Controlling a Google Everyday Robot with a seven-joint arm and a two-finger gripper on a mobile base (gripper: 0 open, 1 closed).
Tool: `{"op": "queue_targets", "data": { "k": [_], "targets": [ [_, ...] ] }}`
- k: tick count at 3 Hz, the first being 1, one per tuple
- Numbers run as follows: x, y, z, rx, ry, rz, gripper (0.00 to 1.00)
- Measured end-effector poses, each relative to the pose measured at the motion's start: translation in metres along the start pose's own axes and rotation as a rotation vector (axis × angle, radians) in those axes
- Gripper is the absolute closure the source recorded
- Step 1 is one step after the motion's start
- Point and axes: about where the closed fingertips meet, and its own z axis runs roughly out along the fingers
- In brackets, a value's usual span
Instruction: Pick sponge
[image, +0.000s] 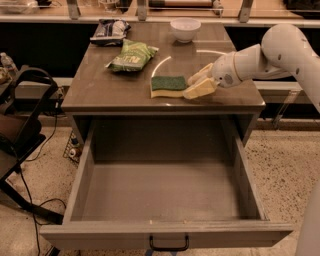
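dark green scouring face over pale yellow foam: the sponge (168, 85) lies flat, green side up, on the counter (120, 94), near the front edge and right of middle, above the open drawer (160, 192).

end effector (190, 86) comes in from the right, low over the counter. its two pale fingers (201, 90) stand apart, not clamped. the tips are at the sponge's right short end, touching or just beside it; cannot tell which. nothing is held.

orientation: long axis runs left to right, roughly parallel to the counter's front edge. one short end faces the end effector, the other faces away to the left. wavy long edges face front and back.

handling, as a judgement:
- light and soft. the foam should squash under the pads, so it needs a firm close.
- the scouring top is rough and the foam grippy, so slip is unlikely. not fragile.
- being light, it may slide along the smooth counter if pushed end-on before the fingers close.
- best hold is across the short width, one finger on each long edge near the middle.

nearby: green snack bag (132, 55) behind and to the left, apart from the sponge. white bowl (185, 29) at the back.
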Motion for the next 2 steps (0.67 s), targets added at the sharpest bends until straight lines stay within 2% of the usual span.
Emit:
{"op": "queue_targets", "data": {
  "k": [1,2],
  "targets": [
    [-0.0002,0.0001,0.0001,0.0,0.0,0.0,0.0],
    [-0.0002,0.0001,0.0002,-0.001,0.0,0.0,0.0]
  ]
}}
